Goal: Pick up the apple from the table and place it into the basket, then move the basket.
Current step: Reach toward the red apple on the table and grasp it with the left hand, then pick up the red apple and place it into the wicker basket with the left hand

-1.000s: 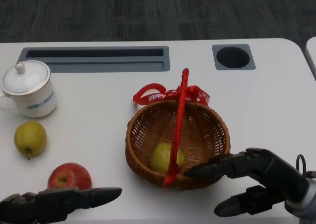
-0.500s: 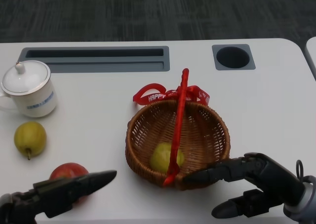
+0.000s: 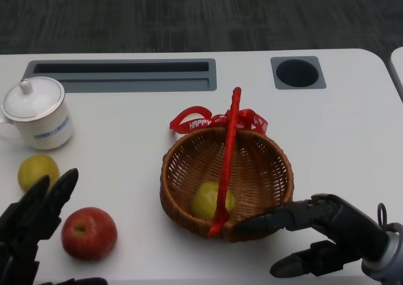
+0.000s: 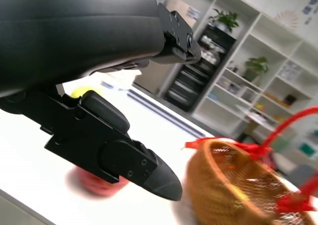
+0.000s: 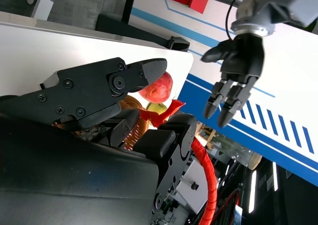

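- We see our left hand [image 3: 31,225] at the near left corner of the table [image 3: 340,128], raised with its fingers [image 3: 60,187] spread apart and pointing away from us — it holds nothing.
- The red apple [image 3: 89,233] lies on the table just to the right of that hand; the head view shows a narrow strip of table between fingers and fruit, so we judge them apart, not touching.
- In the left wrist view the same apple [image 4: 102,183] shows blurred beneath our fingers [image 4: 124,160], which hang above it with open space around them.
- Our right hand [image 3: 318,231] sits at the near right, fingers parted and gripping nothing. One long finger [image 3: 267,220] reaches to the near rim of the wicker basket [image 3: 258,172] — whether it truly touches the weave we cannot tell.
- The basket stands upright near the middle of the table, a red handle [image 3: 228,153] arching over it and a red ribbon [image 3: 201,119] tied at its far side. A yellow-green fruit [image 3: 208,200] lies inside, partly behind the handle.
- Further left, a yellow pear [image 3: 34,170] rests on the table beyond our left fingers, and a white lidded cup [image 3: 36,113] stands behind it.
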Available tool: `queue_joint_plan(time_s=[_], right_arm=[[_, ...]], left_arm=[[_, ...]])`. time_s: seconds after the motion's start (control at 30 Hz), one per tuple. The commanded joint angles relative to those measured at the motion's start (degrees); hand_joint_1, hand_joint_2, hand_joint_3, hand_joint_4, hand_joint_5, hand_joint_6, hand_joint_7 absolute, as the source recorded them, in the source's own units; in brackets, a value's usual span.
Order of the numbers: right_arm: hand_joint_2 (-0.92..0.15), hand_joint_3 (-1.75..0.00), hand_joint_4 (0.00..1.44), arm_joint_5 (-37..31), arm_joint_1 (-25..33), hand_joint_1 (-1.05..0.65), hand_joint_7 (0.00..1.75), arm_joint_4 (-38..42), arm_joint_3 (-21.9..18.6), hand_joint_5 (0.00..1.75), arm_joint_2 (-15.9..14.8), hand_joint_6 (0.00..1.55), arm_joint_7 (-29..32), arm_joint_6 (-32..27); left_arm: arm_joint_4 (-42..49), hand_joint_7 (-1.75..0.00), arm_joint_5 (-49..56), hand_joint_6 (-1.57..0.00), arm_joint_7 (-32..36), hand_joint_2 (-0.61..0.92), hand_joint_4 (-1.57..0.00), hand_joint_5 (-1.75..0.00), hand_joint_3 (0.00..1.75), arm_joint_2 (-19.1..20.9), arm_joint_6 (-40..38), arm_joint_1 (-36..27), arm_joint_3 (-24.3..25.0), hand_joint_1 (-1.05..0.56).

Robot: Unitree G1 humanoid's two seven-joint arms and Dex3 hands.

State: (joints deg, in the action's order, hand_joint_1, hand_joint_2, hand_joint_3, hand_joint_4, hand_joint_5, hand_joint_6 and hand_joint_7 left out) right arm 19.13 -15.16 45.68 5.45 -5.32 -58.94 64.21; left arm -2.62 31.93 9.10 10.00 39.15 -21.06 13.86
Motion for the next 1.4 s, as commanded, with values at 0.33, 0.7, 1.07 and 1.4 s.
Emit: queue_joint_plan(time_s=[0.33, 0.7, 1.07, 1.4], right_arm=[[-0.88, 0.00, 0.77, 0.6, 0.4, -0.29, 0.00, -2.2, 0.2, 0.00, -0.6, 0.74, 0.4, 0.2], [-0.88, 0.00, 0.78, 0.9, 0.6, -0.29, 0.00, -3.0, 0.1, 0.00, -0.9, 0.74, 0.6, 0.4], [-0.87, 0.00, 0.79, 0.7, 1.7, -0.30, 0.01, -4.8, 0.2, 0.01, -1.1, 0.76, 1.5, 0.6], [-0.88, 0.00, 0.81, 0.8, 2.2, -0.30, 0.01, -5.7, 0.4, 0.01, -1.7, 0.77, 1.5, -0.1]], left_arm=[[36.3, -0.03, 2.8, -0.42, 18.7, 0.70, -0.45, -0.05, 0.00, 5.3, 6.1, 18.1, -7.7, -0.59], [57.8, -0.01, -1.5, -0.47, 21.0, 0.71, -0.50, -0.01, 0.00, 4.4, 8.5, 28.3, -14.5, -0.54], [63.3, -0.02, -8.3, -0.59, 18.8, 0.69, -0.64, -0.03, 0.00, 1.6, 9.4, 30.6, -17.5, -0.49], [58.9, -0.06, -21.4, -1.06, 13.7, 0.85, -1.22, -0.09, 0.01, -3.1, 12.2, 29.3, -12.3, -0.22]])
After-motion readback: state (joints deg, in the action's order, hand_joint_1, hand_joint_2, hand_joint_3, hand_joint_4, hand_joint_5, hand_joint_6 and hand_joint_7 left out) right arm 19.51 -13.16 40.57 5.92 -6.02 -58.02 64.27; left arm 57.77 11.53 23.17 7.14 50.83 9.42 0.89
